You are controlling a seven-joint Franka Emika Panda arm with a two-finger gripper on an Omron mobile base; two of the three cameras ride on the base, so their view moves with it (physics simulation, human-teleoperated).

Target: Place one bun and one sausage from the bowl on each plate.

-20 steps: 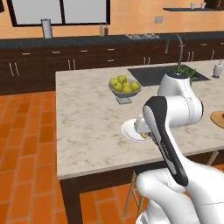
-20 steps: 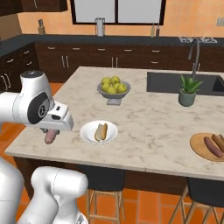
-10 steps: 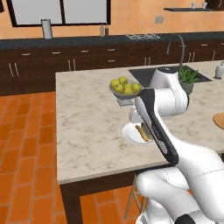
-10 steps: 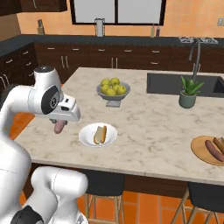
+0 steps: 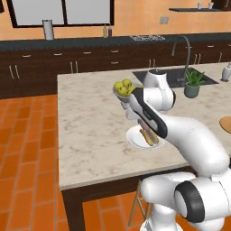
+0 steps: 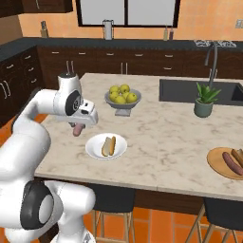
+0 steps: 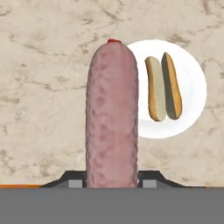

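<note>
My gripper (image 6: 79, 124) is shut on a pinkish sausage (image 6: 76, 129), which hangs over the counter just left of the small white plate (image 6: 92, 150). A split bun (image 6: 109, 145) lies on that plate. In the hand view the sausage (image 7: 112, 113) stands up between my fingertips (image 7: 77, 180), with the white plate (image 7: 193, 97) and its bun (image 7: 162, 87) to its right. At the right edge the light-wood plate (image 6: 216, 159) carries another sausage (image 6: 230, 162) and what looks like a bun. The bowl is out of view.
A grey footed bowl of yellow-green fruit (image 6: 122, 97) stands behind the white plate. Further right are the sink (image 6: 190, 90) and a potted plant (image 6: 205, 101). My own arm crosses over the white plate (image 5: 132, 138) in the left base view.
The arm has carried the sausage from over the left part of the counter further in over the marble, toward the white plate. The grip has stayed the same.
</note>
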